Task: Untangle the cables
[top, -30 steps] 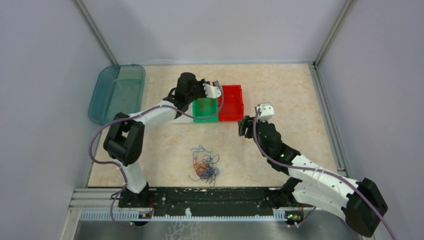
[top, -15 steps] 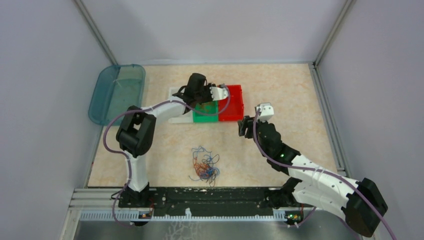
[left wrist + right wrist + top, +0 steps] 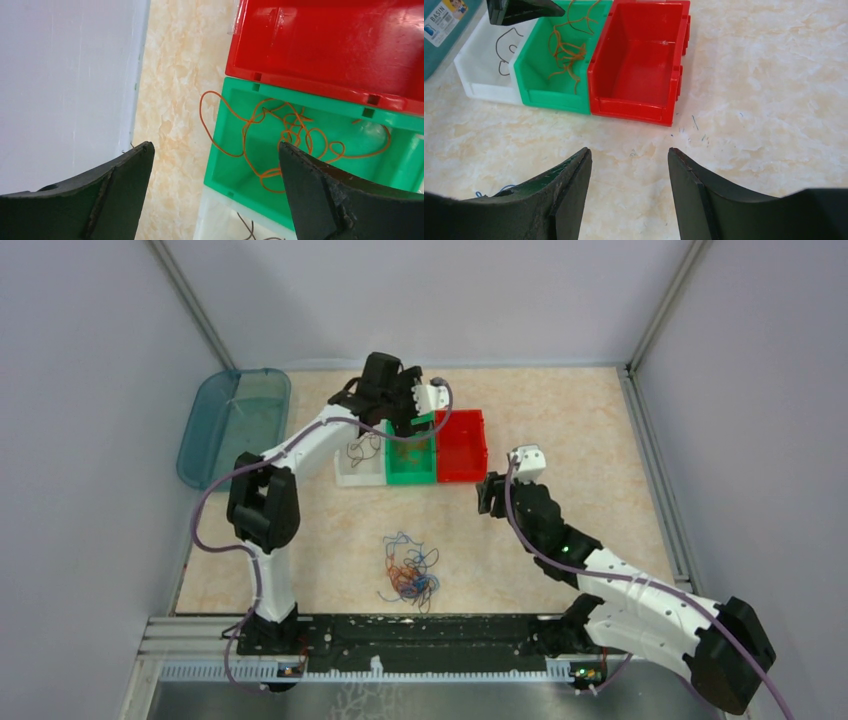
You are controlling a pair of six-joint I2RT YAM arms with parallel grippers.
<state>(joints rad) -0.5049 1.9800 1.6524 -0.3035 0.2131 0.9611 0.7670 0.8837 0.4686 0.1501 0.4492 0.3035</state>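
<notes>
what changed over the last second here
The left gripper shifted right toward the red bin, then drew back over the far end of the green bin, uncovering the white bin. Its jaws are open and hold nothing. The right gripper, the bins and the loose cable tangle stayed put.
</notes>
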